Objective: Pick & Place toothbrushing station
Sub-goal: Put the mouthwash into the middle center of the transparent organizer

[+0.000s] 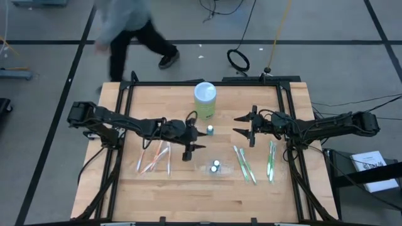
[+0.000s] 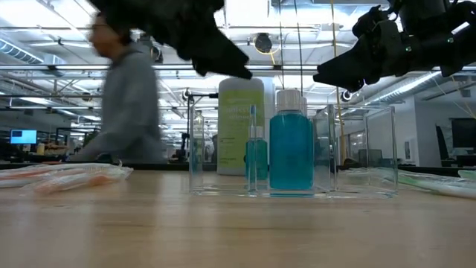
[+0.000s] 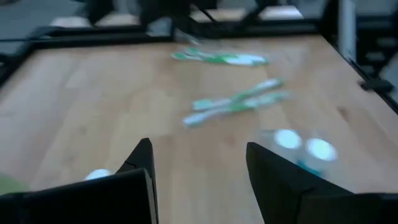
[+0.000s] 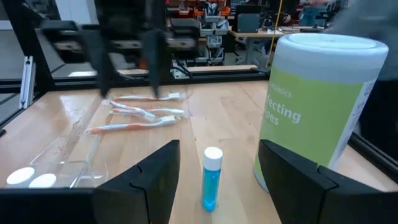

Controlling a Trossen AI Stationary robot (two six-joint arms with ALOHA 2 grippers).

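Left gripper (image 1: 194, 149) above the surface (image 1: 182, 194), fingers apart, empty, beside the clear box (image 1: 215, 167) with two blue bottles. Right gripper (image 1: 244, 125) fingers apart, empty, facing a small blue bottle (image 4: 211, 178) near the wipes tub (image 1: 205, 99). Orange toothbrushes (image 1: 154, 158) left, green toothbrushes (image 1: 244, 164) right.

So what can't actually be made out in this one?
- Left wrist view: motion blur smears the green toothbrushes; their brush heads can't be told.
- Low view: both arms are cut by the top edge; neither arm's base shows.
- Right wrist view: the canister label is cut by the edge; wording only partly readable.
- High view: the small blue bottle is too small.
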